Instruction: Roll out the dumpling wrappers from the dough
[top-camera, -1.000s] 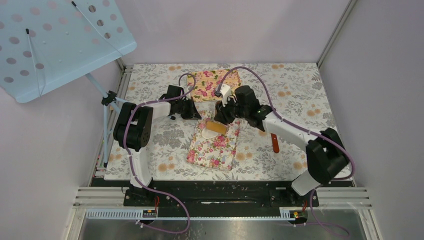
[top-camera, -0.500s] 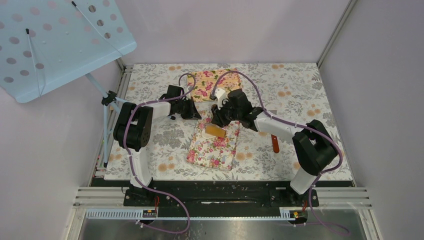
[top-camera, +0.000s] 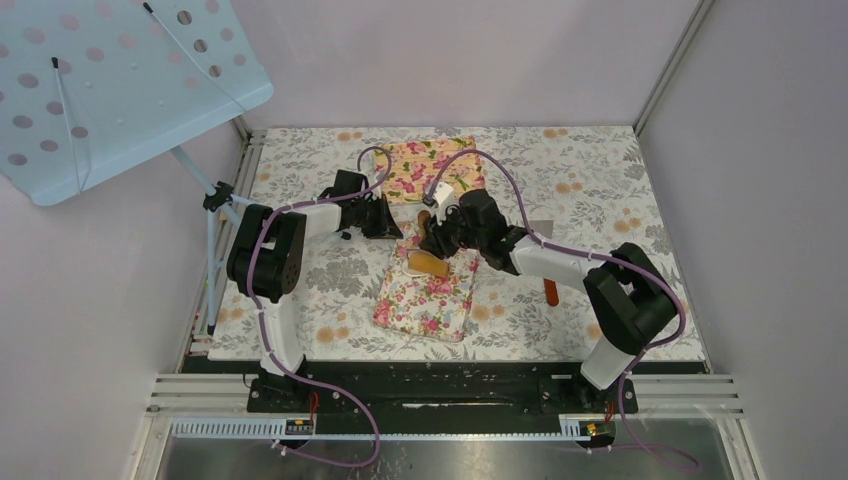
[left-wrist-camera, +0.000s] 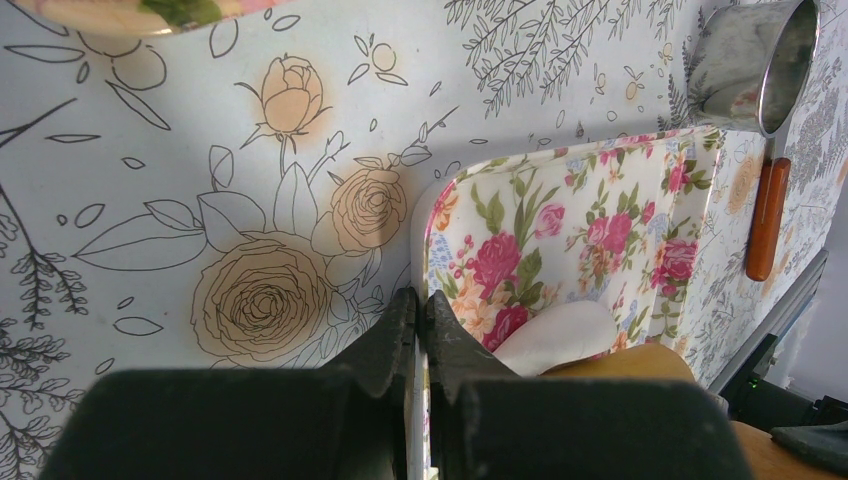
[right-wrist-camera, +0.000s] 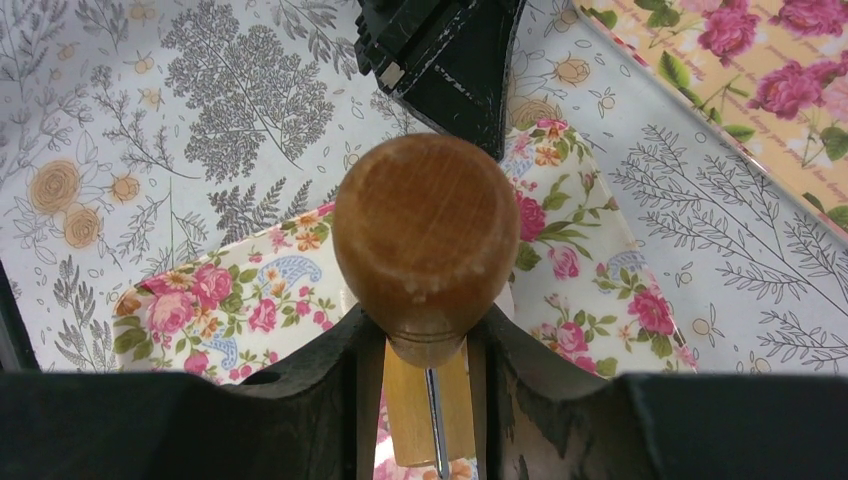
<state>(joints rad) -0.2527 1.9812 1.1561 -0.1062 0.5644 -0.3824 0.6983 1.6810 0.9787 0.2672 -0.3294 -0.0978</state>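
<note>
Dough (left-wrist-camera: 555, 335) against roller (right-wrist-camera: 426, 225), centre of the top view.
White lump on floral board (left-wrist-camera: 600, 220); right gripper (right-wrist-camera: 425, 345) clamped narrow on roller handle; left gripper (left-wrist-camera: 420, 320) pinched shut on board's upper-left edge; ring (left-wrist-camera: 755, 60) upper right.

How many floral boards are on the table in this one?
2. The far board lies far back, centre. The near board lies mid-table, its far corner pinched by the left gripper, under the wooden roller in the right gripper. None looks hidden.
</note>
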